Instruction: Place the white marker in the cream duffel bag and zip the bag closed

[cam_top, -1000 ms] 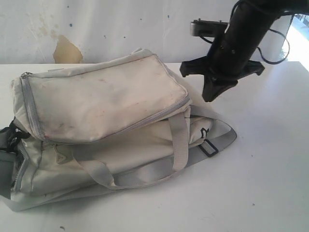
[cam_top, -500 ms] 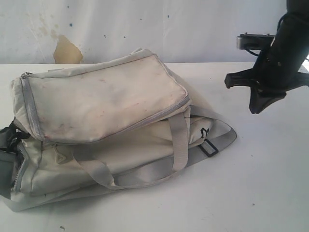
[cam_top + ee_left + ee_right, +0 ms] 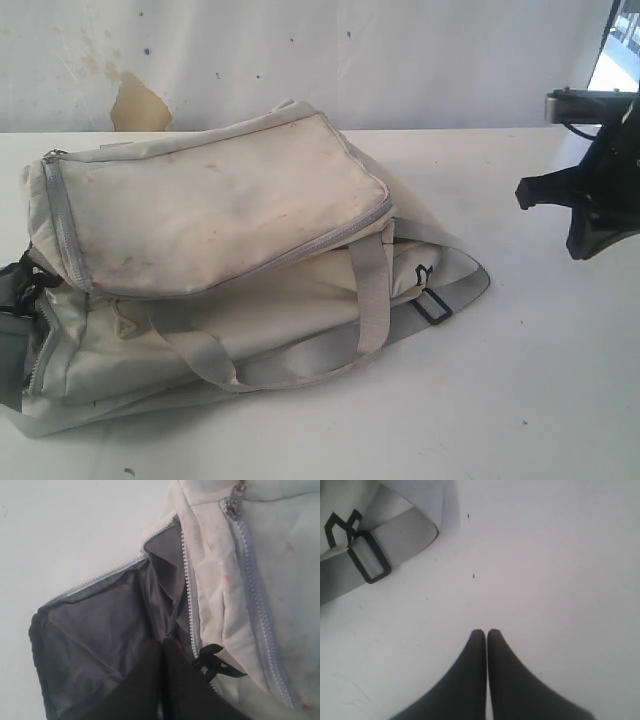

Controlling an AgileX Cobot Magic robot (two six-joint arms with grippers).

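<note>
Cream fabric, faintly stained: the cream duffel bag (image 3: 220,210) lies slumped on the white bench (image 3: 520,380), filling the left and centre of the exterior view. A light grey zipper (image 3: 65,225) runs down its left end. A grey webbing strap (image 3: 370,290) loops over its near side, close to a black buckle (image 3: 432,306). At the right edge the right gripper (image 3: 585,245) hangs above the bench, well apart from the bag, its jaws clenched and pointing down.

Left wrist view: the left gripper (image 3: 162,647), jaws pressed together with nothing between them, sits over the dark grey lining (image 3: 100,645) of an unzipped opening of the bag. Zipper teeth edge that opening, a metal zipper pull (image 3: 232,509) lies on the cream fabric, and a black cord loop (image 3: 212,660) rests just beside the jaws.

Right wrist view: the right gripper's jaws meet tip to tip, empty, over bare bench. The strap and buckle lie near but apart from them.
</note>
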